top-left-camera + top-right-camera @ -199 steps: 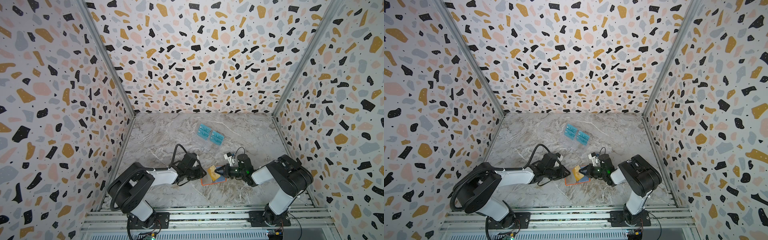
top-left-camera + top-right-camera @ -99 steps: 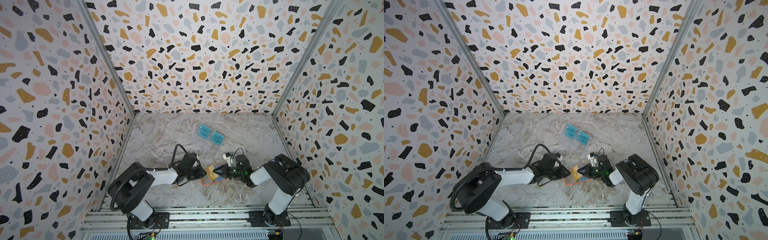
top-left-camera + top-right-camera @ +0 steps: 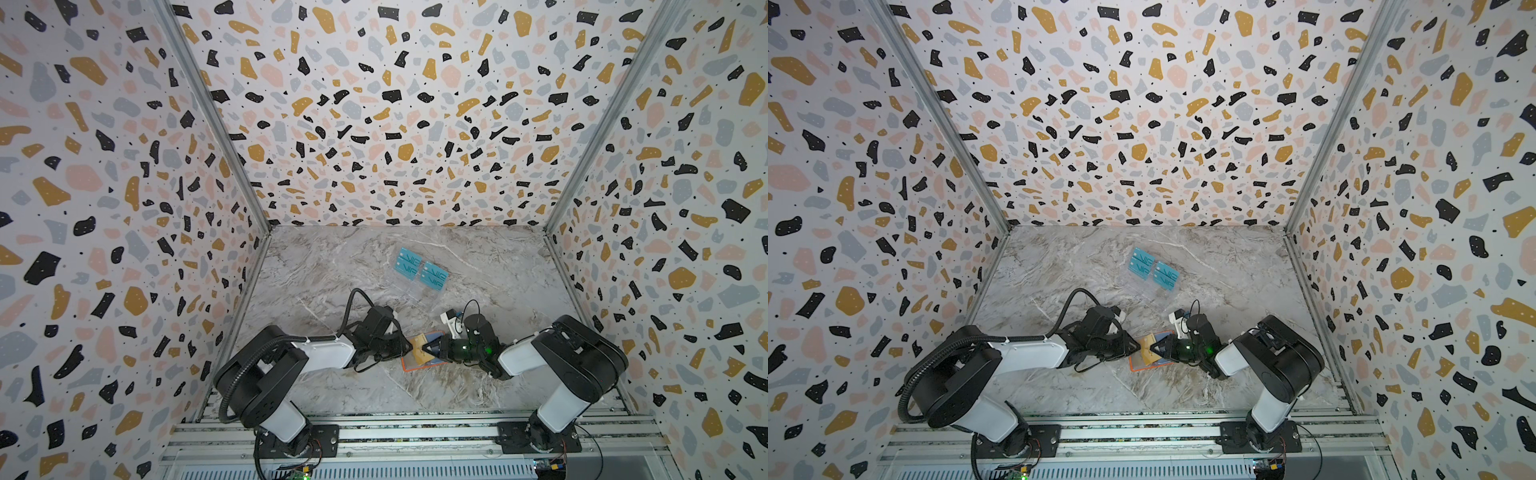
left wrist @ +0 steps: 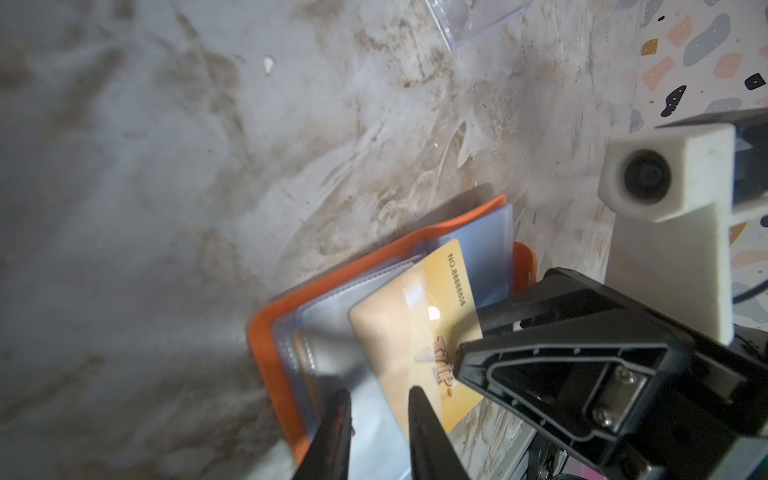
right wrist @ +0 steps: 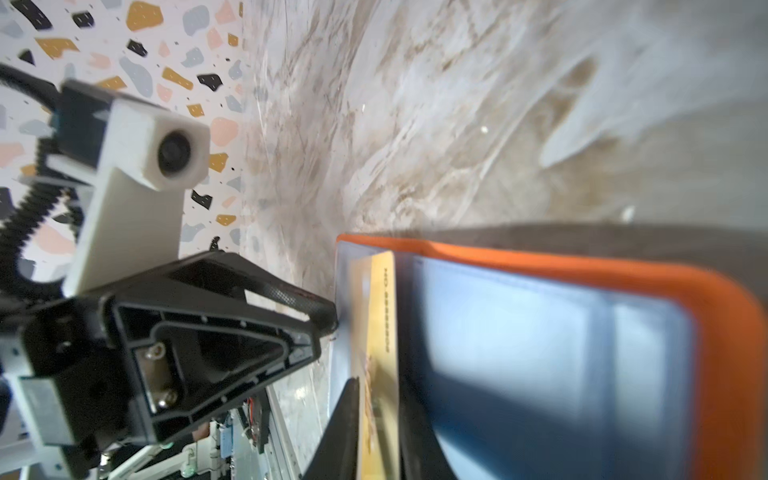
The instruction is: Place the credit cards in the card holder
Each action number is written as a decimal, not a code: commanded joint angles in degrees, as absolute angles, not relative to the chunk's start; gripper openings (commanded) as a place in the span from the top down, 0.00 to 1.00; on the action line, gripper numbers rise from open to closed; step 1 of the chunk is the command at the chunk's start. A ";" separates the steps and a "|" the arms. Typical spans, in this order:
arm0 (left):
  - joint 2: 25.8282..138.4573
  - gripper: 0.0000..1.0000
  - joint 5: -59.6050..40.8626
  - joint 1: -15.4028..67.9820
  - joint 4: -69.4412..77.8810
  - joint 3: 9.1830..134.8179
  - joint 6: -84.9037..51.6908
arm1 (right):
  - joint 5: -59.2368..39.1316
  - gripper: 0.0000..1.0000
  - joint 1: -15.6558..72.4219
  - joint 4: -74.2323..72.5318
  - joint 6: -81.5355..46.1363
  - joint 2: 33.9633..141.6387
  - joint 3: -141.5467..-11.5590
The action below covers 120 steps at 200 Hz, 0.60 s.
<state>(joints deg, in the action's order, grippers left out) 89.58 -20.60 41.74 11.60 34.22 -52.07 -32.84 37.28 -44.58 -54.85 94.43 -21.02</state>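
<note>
Left gripper (image 3: 401, 348): jaws nearly closed, apparently pinching a clear sleeve (image 4: 328, 307) of the open orange card holder (image 4: 266, 345), which lies on the marble surface (image 3: 332, 270) at front centre. Gold credit card (image 4: 415, 324) lies tilted over the sleeves; unclear if it's in a pocket. Right gripper (image 3: 426, 348): jaws a slit apart w/ the card between; can't tell if gripping. Risks: a loose grip lets the card slide off, and a missed pocket mouth buckles it.
</note>
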 commanded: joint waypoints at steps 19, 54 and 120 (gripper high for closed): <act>89.08 0.72 -19.36 41.82 6.63 33.18 -52.52 | -25.53 0.56 38.37 -20.01 -41.84 86.46 -26.36; 87.22 0.67 -18.09 41.74 5.60 33.91 -53.04 | -24.40 0.51 38.63 -13.90 -37.14 85.35 -29.54; 84.12 0.59 -15.86 39.53 5.38 32.70 -51.94 | -26.52 0.51 38.94 -12.67 -34.17 87.74 -32.45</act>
